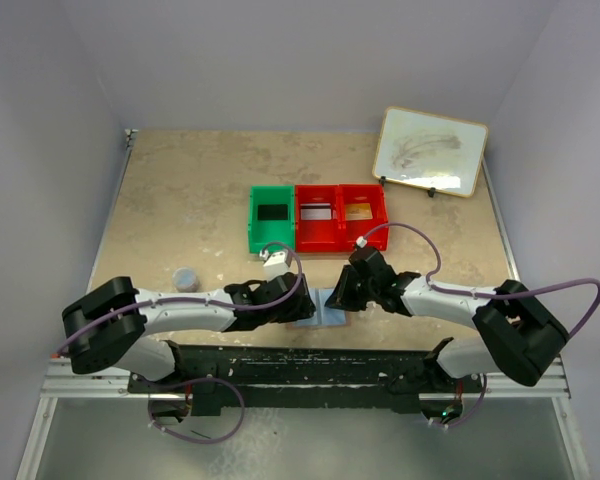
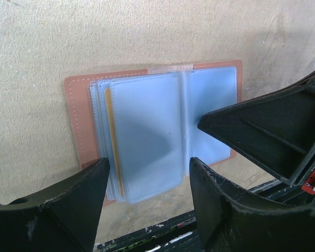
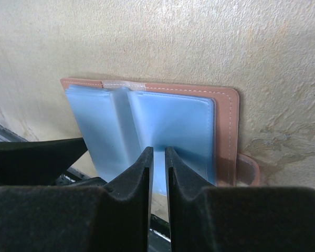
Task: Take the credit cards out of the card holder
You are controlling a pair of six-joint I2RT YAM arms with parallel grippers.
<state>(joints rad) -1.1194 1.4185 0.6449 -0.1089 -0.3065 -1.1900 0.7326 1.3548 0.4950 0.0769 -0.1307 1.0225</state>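
Pale lavender walls enclose a mottled beige tabletop (image 1: pixel 180 200), and at its near edge, between the two arms, the card holder (image 1: pixel 321 311) lies opened flat. Close up, the card holder (image 2: pixel 147 121) has a tan-pink stitched cover and pale blue-grey plastic sleeves, several of them fanned on one half. From the right wrist the card holder (image 3: pixel 173 115) also shows a closing tab (image 3: pixel 247 169) jutting past a side edge. Of the credit cards, three lie in bins beyond the holder: a black card (image 1: pixel 271 212) in the one green bin (image 1: pixel 254 238), a white-grey card (image 1: pixel 317 212) in the first red bin (image 1: pixel 302 240), and a gold-yellow card (image 1: pixel 358 210) in the second red bin (image 1: pixel 382 215). A fourth shows only as a thin gold-yellow edge (image 2: pixel 109 121) among the fanned sleeves, visible from the left wrist alone. The left fingers (image 2: pixel 102 176) are spread wide, straddling the sleeves' near edge and gripping nothing. The right fingers (image 3: pixel 147 164) are drawn almost together over the other half's sleeve; whether they pinch it I cannot tell. Only the overhead view takes in the bins, a framed whiteboard (image 1: pixel 430 150) and a small grey-blue round object (image 1: pixel 185 277).
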